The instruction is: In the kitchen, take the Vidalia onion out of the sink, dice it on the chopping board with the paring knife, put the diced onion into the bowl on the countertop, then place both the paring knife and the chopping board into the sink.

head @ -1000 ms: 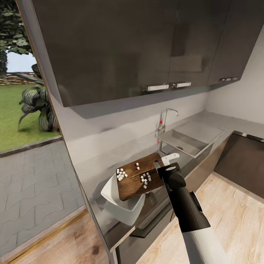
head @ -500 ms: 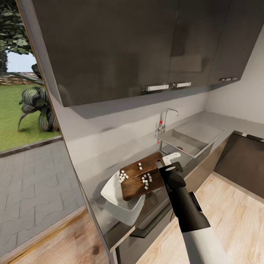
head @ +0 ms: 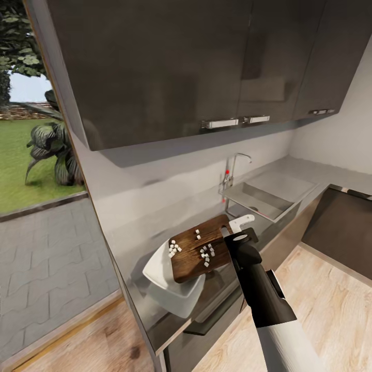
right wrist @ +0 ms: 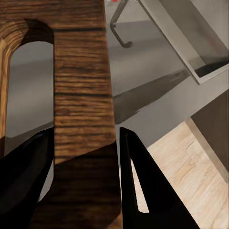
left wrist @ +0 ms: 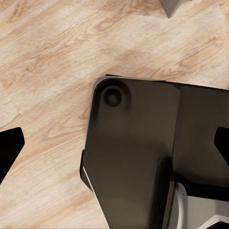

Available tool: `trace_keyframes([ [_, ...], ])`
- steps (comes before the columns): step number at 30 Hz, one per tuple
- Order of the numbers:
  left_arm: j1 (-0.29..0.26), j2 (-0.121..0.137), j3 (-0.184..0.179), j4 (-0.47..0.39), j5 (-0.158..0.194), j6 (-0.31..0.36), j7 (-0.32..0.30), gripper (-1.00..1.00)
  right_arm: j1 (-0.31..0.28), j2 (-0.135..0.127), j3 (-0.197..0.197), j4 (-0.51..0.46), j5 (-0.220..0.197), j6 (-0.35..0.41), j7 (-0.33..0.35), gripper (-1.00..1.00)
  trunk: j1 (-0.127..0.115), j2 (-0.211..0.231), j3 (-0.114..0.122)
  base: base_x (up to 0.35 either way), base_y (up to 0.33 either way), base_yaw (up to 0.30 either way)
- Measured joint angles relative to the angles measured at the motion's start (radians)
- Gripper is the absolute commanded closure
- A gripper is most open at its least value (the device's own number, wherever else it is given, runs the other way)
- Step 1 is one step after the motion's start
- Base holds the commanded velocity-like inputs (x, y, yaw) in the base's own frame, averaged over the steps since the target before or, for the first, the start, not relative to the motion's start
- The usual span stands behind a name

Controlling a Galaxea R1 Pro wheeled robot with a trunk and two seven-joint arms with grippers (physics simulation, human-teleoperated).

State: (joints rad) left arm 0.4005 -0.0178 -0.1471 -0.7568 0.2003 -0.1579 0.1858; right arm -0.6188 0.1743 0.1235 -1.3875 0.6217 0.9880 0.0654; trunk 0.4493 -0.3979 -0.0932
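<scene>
Right gripper [head: 233, 235]: clamped on the handle end of the chopping board [head: 199, 249], held tilted over the bowl [head: 168, 284] on the countertop [head: 155, 320]. Diced onion [head: 206, 253]: scattered on board. Risk: uneven tilt sends cubes past the bowl's rim.

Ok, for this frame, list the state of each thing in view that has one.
chopping board: lifted, tilted down over the bowl, held at its handle end
diced onion: on the board, none seen in the bowl
bowl: upright on the countertop
sink: looks empty
right tool: shut on the chopping board
left tool: open, holding nothing, over the floor
</scene>
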Motion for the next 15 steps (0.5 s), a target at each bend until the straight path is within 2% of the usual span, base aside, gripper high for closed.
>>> trace_keyframes([
  [5, 0.000, 0.000, 0.000, 0.000, 0.000, 0.000, 0.001, -1.00, 0.000, 0.000, 0.000, 0.000, -0.004, 0.001, 0.000, 1.00, 0.000, 0.000, 0.000, 0.000, 0.108, 0.000],
  [15, 0.000, 0.000, 0.000, 0.000, 0.000, 0.000, 0.001, -1.00, 0.000, 0.000, 0.000, 0.000, -0.002, 0.000, 0.000, 1.00, 0.000, 0.000, 0.000, 0.000, 0.006, 0.000],
])
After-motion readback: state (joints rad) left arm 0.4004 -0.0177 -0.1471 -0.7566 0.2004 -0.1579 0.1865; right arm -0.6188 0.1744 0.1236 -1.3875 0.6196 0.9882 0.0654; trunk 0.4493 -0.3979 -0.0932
